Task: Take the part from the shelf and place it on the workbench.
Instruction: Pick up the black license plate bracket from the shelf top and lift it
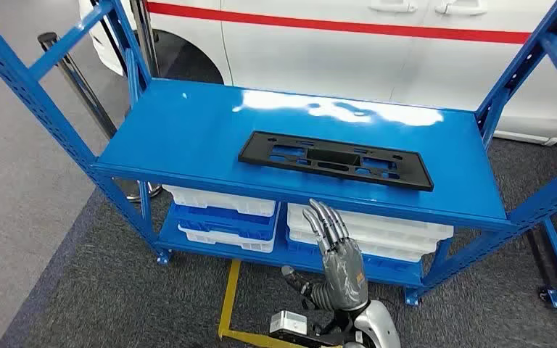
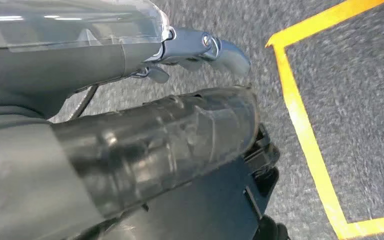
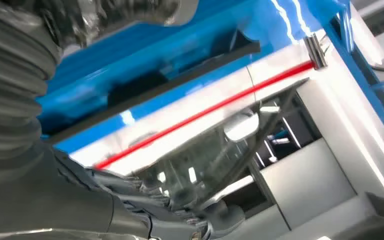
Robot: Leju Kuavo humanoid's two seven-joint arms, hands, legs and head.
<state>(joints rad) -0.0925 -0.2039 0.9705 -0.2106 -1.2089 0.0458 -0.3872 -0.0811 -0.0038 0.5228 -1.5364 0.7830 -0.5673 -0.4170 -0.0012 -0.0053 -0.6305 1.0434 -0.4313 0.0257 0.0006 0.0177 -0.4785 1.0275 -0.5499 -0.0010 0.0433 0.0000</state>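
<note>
Right hand raised below the shelf edge, part not yet taken.

The right hand [image 1: 336,250] is up with fingers straight and apart, holding nothing; just beyond and above it the one black part [image 1: 336,159] lies flat on the top board of the blue shelf [image 1: 188,123]. Nothing of the task is done: grasp, lift and placing remain. Left hand [image 2: 200,47] hangs over the floor; it is open and empty.

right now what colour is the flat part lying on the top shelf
Black, against the blue shelf. The part shows best in the head view.
</note>
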